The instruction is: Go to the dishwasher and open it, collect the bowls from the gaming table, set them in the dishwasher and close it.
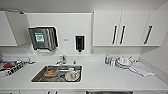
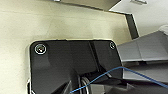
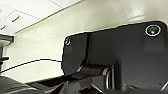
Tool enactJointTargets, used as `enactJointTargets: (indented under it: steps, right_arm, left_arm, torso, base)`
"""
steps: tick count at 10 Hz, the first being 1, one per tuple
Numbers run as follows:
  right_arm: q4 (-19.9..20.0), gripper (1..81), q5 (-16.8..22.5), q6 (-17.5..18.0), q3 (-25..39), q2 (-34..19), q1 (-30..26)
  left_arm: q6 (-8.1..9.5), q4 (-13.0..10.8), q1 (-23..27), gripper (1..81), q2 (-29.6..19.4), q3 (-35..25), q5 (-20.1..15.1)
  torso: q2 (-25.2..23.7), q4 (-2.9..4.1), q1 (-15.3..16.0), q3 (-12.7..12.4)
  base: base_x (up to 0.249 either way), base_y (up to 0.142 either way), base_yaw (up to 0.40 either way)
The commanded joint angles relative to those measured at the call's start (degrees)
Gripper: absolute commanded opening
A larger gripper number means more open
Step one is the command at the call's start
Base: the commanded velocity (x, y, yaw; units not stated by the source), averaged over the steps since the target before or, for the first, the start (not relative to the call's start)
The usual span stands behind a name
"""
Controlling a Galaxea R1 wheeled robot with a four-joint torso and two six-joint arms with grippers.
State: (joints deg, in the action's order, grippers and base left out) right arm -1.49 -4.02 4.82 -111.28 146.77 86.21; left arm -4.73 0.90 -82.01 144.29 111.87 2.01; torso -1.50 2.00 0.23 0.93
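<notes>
Below the tabletop's front edge, right of centre, a dark strip with a metallic sheen point(image 1: 110, 92) peeks into the head view; it may be the top of the dishwasher, though too little shows to be sure. Set into the white tabletop point(image 1: 100, 77) left of centre is a steel sink point(image 1: 40, 77); inside it lie a bowl with something orange-brown point(image 1: 50, 72) and a white plate carrying a cup-like piece point(image 1: 72, 74). A faucet point(image 1: 62, 60) stands at the sink's back edge. Toward the tabletop's right back corner sit a stack of white plates point(image 1: 123, 62), two small bottles or jars point(image 1: 109, 60), and a folded white cloth point(image 1: 142, 68). At the left edge lies a patterned bundle point(image 1: 11, 67). On the white wall hang one paper-towel dispenser point(image 1: 43, 38) and one dark soap dispenser point(image 1: 79, 43). Three white upper cabinet doors point(image 1: 130, 27) with dark handles fill the right side. I cannot tell how either end effector stands.
</notes>
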Motion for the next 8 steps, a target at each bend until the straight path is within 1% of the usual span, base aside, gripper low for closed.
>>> enactJointTargets:
  steps: [1, 2, 3, 6, 7, 8]
  right_arm:
    - [2.8, 81.1, 2.18, 0.28, 11.35, -10.85, -4.5]
    - [3.33, 81.1, 2.18, 0.28, 12.93, -12.7, -5.03]
    - [4.04, 81.1, 2.18, 0.28, 14.43, -14.37, -5.65]
    - [5.53, 81.1, 2.18, 0.28, 17.5, -17.71, -7.5]
    - [6.14, 81.1, 2.18, 0.28, 17.86, -18.5, -7.85]
    - [6.76, 81.1, 2.18, 0.19, 17.77, -18.94, -8.2]
  left_arm:
    - [-0.19, -0.55, 4.52, 81.1, -14.17, -16.66, 5.71]
    - [-0.2, -0.55, 5.14, 81.1, -18.13, -20.27, 6.95]
    - [-0.02, -0.46, 6.19, 81.1, -21.65, -23.61, 7.04]
    - [0.16, -0.55, 10.76, 81.1, -30.09, -33.72, 6.69]
    - [0.08, -0.64, 12.16, 81.1, -32.73, -37.23, 6.43]
    - [-0.37, -1.07, 13.14, 81.1, -34.23, -40.22, 6.25]
  torso:
    - [-5.71, 0.0, 3.69, 0.0]
    - [-6.76, 0.0, 4.32, 0.0]
    - [-8.74, 0.0, 5.55, 0.0]
    - [-14.73, 0.0, 9.31, 0.0]
    - [-16.55, 0.0, 10.44, -0.02]
    - [-18.74, 0.0, 11.8, -0.02]
  base:
    - [0.0, 0.0, 0.0]
    - [0.0, 0.0, 0.0]
    - [0.0, 0.0, 0.0]
    - [0.0, 0.0, 0.0]
    - [0.0, 0.0, 0.0]
    - [0.0, 0.0, 0.0]
